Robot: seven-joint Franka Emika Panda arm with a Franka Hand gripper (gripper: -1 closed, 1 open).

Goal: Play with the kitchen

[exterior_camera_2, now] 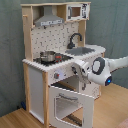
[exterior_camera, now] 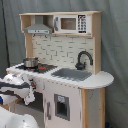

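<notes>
Reaching at the front of the kitchen (exterior_camera_2: 57, 60), which stands on a wooden floor (exterior_camera_2: 112, 107) with its oven door (exterior_camera_2: 70, 104) swung down, the arm's tool (exterior_camera_2: 78, 70), its grip impossible to judge, could clip that open door if lowered carelessly.

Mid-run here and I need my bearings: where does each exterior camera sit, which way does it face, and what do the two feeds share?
First exterior view: in front of the kitchen, off its sink end, looking toward the stovetop; the arm enters low from the first exterior view's left.
Second exterior view: off the stove end, facing the open oven door; the arm enters from the second exterior view's right.
Shared: pot, faucet, microwave.
</notes>
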